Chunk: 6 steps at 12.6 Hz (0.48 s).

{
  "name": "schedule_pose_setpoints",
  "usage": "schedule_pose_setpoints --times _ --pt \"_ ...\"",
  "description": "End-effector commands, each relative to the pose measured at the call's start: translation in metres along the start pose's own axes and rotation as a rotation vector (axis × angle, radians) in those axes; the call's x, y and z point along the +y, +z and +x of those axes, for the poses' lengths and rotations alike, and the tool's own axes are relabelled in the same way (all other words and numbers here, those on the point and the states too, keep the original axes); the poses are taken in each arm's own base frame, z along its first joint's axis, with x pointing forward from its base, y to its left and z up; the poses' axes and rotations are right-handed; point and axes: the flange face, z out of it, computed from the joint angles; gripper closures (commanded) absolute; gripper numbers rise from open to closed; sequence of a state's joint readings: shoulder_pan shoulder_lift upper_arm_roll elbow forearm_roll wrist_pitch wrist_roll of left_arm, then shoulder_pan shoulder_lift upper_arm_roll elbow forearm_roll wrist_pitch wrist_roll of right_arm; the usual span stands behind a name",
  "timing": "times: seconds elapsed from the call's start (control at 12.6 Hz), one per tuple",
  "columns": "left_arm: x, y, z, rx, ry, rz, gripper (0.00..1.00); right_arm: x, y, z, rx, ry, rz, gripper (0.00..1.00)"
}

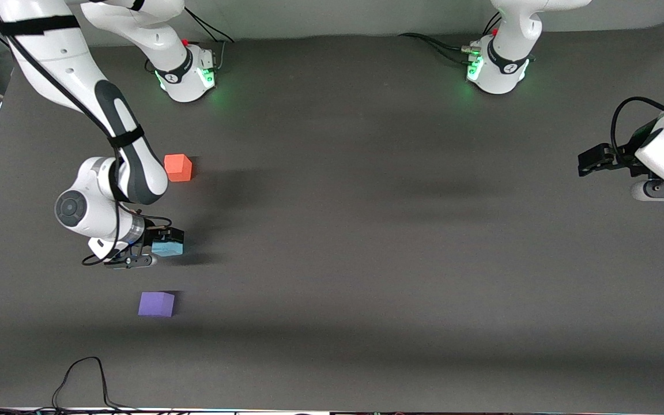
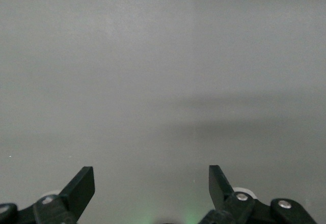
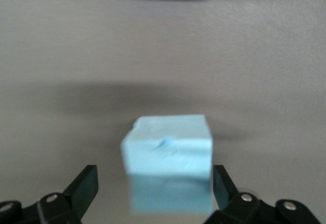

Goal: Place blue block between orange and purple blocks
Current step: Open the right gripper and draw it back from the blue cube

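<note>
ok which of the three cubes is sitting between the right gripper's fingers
The blue block. It sits between the right gripper fingers, while the orange block and purple block lie apart on the table.

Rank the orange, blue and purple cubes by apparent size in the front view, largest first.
1. Violet-purple matte cube, slightly largest, though it lies nearest the camera.
2. Orange-red matte cube.
3. Sky-blue matte cube, partly hidden by the right claw, so its place is unsure.

— Where is the blue block (image 1: 167, 248)?
— At about twelve o'clock from the purple block (image 1: 156, 304), six o'clock from the orange block (image 1: 178, 168), between the two.
— Its look?
— A pale sky-blue matte cube (image 3: 168, 160), upright, with a small dent on top. The others are matte cubes, resting flat.
</note>
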State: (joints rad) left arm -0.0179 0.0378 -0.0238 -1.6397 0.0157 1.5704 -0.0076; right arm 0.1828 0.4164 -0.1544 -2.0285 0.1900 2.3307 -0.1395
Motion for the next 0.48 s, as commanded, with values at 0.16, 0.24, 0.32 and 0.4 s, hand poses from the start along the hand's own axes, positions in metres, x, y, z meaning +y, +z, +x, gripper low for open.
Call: schedule_pose_setpoints --times 0.16,0.24,0.32,0.4 --pt "0.001 -0.004 0.002 0.01 0.001 -0.002 0.0 -0.017 -0.158 -0.017 0.066 -0.032 0.067 0.0" --pt "0.001 -0.004 0.002 0.01 0.003 -0.002 0.0 -0.02 -0.19 -0.025 0.091 -0.045 0.071 0.0" --pt "0.001 -0.004 0.002 0.01 0.003 -0.002 0.0 -0.022 -0.22 -0.029 0.097 -0.054 0.074 0.0" --pt "0.001 -0.004 0.002 0.01 0.001 -0.002 0.0 -0.02 -0.246 -0.033 0.075 -0.055 0.067 0.0"
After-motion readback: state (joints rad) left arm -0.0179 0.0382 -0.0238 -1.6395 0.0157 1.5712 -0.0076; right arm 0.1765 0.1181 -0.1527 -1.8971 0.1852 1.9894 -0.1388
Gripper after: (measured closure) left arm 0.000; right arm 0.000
